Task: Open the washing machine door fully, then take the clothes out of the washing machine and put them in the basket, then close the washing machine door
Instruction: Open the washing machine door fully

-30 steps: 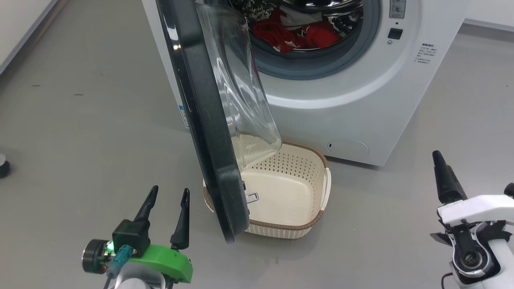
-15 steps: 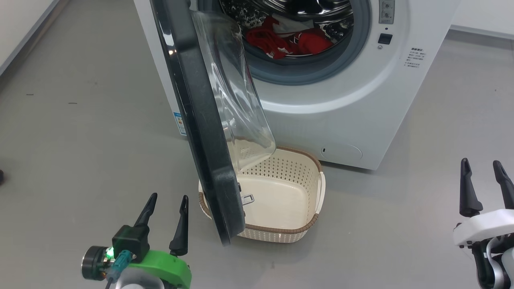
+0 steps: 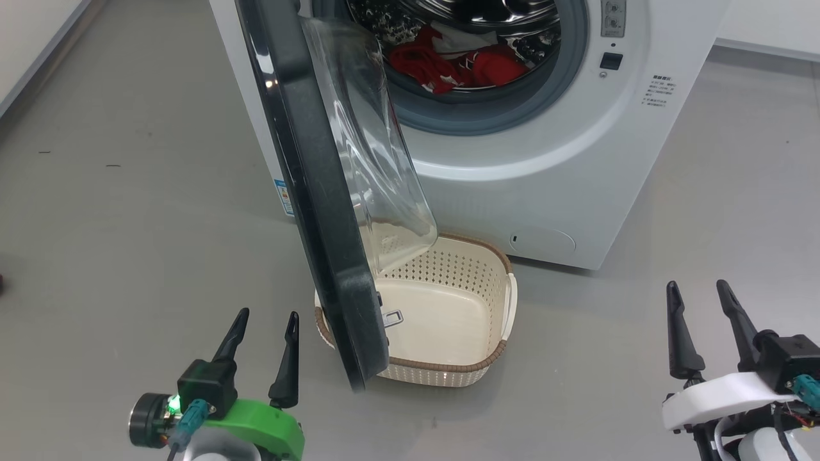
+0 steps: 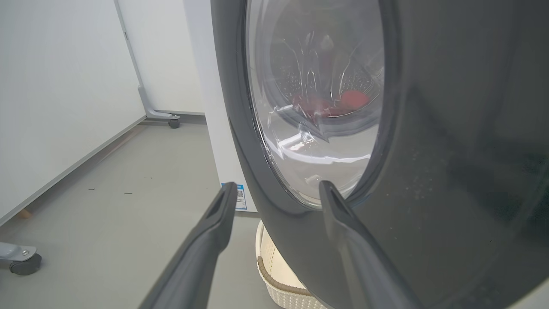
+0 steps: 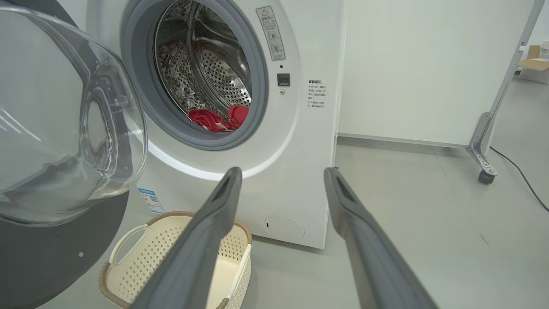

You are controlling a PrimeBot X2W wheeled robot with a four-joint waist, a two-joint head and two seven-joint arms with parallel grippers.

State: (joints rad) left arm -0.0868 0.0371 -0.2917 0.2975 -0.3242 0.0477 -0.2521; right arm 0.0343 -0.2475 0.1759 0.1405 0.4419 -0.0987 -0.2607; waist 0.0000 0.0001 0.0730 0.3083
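The washing machine door (image 3: 314, 192) stands partly open, its black edge toward me and its clear glass bowl (image 5: 64, 128) bulging right. Behind it the white washing machine (image 3: 544, 160) shows its steel drum with red clothes (image 3: 455, 64) lying at the bottom (image 5: 218, 119). The cream basket (image 3: 493, 349) sits on the floor under the door, with nothing in it. My left gripper (image 3: 266, 320) is open, low at the left, just short of the door's outer face (image 4: 450, 171). My right gripper (image 3: 698, 291) is open at the lower right, pointing at the machine's front (image 5: 300, 141).
Grey floor (image 3: 128, 224) spreads to the left and right of the machine. A white partition on castors (image 5: 484, 176) stands to the right, with a cable on the floor beside it. Another castor foot (image 4: 25, 264) and a wall panel lie to the left.
The head view has shifted a little. My right gripper has turned and moved left, so both its fingers now show upright. The left gripper, door and basket stay as they were.
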